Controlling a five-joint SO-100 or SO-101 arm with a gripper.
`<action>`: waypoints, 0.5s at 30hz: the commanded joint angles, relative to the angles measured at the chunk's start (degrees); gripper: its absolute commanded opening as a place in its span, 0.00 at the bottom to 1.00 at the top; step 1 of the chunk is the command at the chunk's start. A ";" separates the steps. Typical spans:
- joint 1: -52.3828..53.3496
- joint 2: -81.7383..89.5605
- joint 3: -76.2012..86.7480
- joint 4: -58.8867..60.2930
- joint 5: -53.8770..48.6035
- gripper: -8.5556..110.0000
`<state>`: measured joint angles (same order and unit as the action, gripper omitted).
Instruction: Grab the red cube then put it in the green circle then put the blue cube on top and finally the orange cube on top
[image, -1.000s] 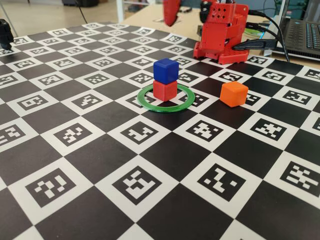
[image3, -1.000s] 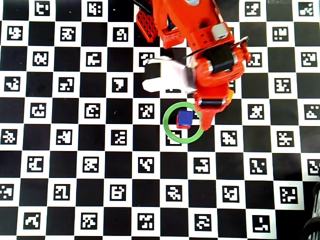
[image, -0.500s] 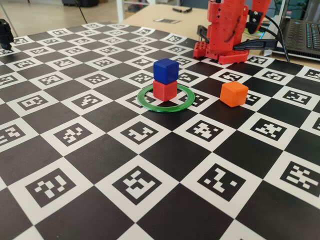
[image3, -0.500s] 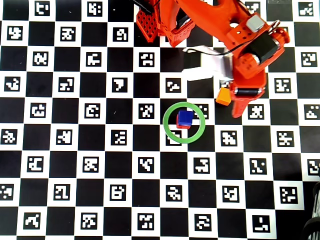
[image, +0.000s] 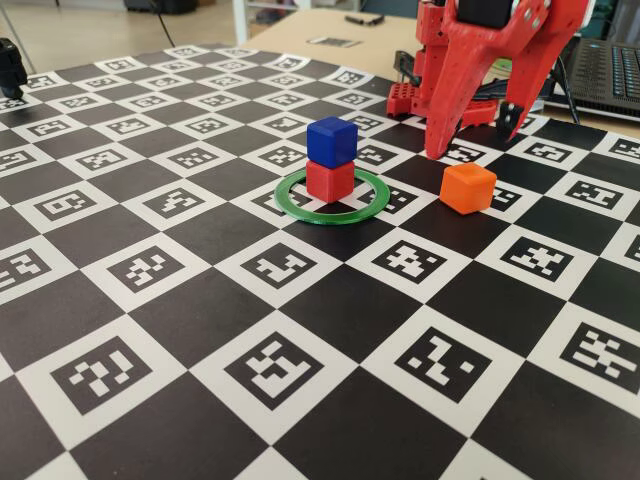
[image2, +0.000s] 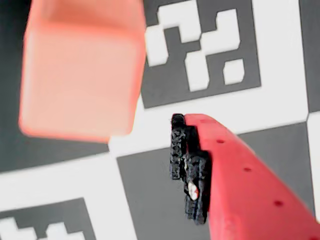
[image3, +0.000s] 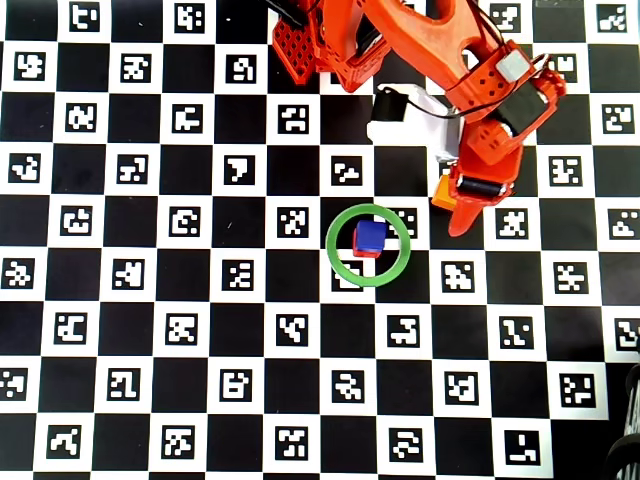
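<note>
Fixed view, stack: the blue cube (image: 332, 140) sits on top of the red cube (image: 329, 180), and both stand inside the green circle (image: 332, 195), a little to the far side of its middle.
Fixed view, loose cube: the orange cube (image: 468, 187) lies on the checkered marker mat (image: 300, 340), to the right of the ring and apart from it.
Fixed view, claw: the gripper (image: 470, 135) hangs above the mat just behind the orange cube, with its two red fingers spread wide and nothing between them.
Wrist view, cube: the orange cube (image2: 82, 70) fills the upper left, blurred and very close.
Wrist view, claw: only one red finger (image2: 240, 185) with a black pad is visible at the lower right; it does not touch the cube.
Overhead view, ring: the green circle (image3: 398, 265) holds the blue cube (image3: 370, 236); a thin red edge of the red cube (image3: 366, 254) shows under it.
Overhead view, arm: the red arm covers part of the orange cube (image3: 441, 194), which lies right of the ring and a bit farther.
</note>
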<state>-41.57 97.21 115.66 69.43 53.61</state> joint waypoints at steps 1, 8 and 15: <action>-1.32 2.20 1.14 -2.72 -0.26 0.42; -1.49 0.53 5.54 -8.26 -2.90 0.42; -0.79 -0.70 8.96 -12.30 -6.42 0.42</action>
<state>-42.89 95.98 124.98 58.27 48.60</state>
